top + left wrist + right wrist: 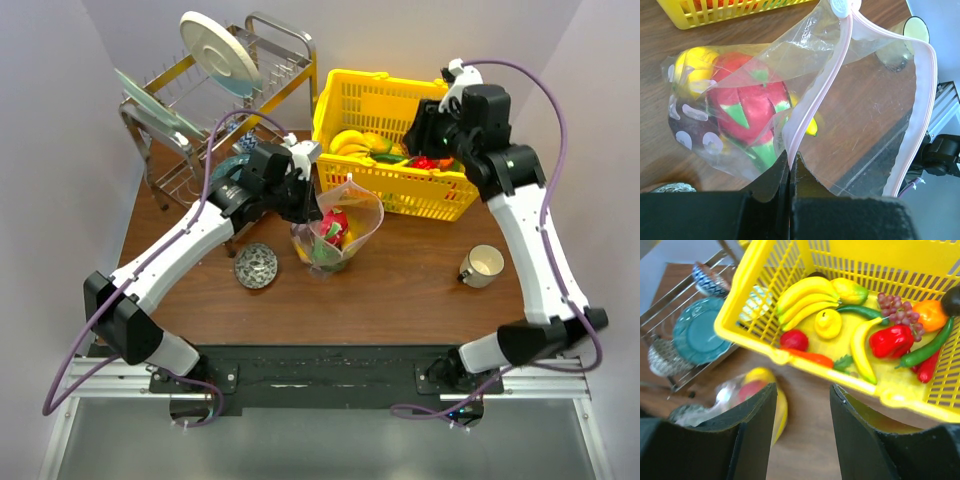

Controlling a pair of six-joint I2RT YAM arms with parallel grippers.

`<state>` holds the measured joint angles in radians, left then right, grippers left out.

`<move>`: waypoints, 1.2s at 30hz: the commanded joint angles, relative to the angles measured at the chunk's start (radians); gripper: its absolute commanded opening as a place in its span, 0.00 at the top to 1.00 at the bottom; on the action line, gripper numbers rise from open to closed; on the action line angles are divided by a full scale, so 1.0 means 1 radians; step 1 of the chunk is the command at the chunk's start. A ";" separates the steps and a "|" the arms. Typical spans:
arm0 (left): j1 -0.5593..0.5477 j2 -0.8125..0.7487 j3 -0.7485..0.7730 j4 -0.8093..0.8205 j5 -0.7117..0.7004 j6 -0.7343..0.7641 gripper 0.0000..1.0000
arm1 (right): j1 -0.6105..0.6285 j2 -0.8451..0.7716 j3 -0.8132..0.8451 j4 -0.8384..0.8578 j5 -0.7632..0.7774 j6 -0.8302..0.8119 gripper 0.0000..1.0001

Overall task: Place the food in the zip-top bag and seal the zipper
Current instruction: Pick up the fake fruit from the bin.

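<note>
Top view: zip-top bag point(338, 232) with food point(333, 225) inside sits on the table point(400, 290), just in front of the yellow basket point(430, 200).
Left wrist: left claw point(790, 165) pinches the bag's pink zipper point(815, 95) tight.
Right wrist: right claw point(802, 405) partly open, holding nothing; bananas point(805, 292) lie in the basket.

A clear crinkly plastic bag point(865, 115) is edged by a pale pink zipper strip point(925, 100); a red green-flecked toy fruit point(755, 105) and a yellow mesh basket point(430, 198) are noted.
</note>
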<state>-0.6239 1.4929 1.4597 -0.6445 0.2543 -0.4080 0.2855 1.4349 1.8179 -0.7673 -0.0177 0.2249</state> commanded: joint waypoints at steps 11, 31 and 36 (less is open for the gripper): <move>0.006 -0.040 0.028 0.031 0.000 0.011 1.00 | -0.170 0.504 0.291 -0.006 -0.070 0.007 0.43; 0.006 -0.026 0.070 -0.009 0.000 0.023 1.00 | -0.170 0.890 0.256 0.005 -0.117 0.021 0.32; 0.006 -0.037 0.064 -0.011 -0.010 0.026 1.00 | -0.170 0.937 0.253 0.017 -0.117 0.024 0.46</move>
<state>-0.6239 1.4918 1.4883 -0.6735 0.2504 -0.4011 0.1196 2.3455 2.0533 -0.7769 -0.1322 0.2386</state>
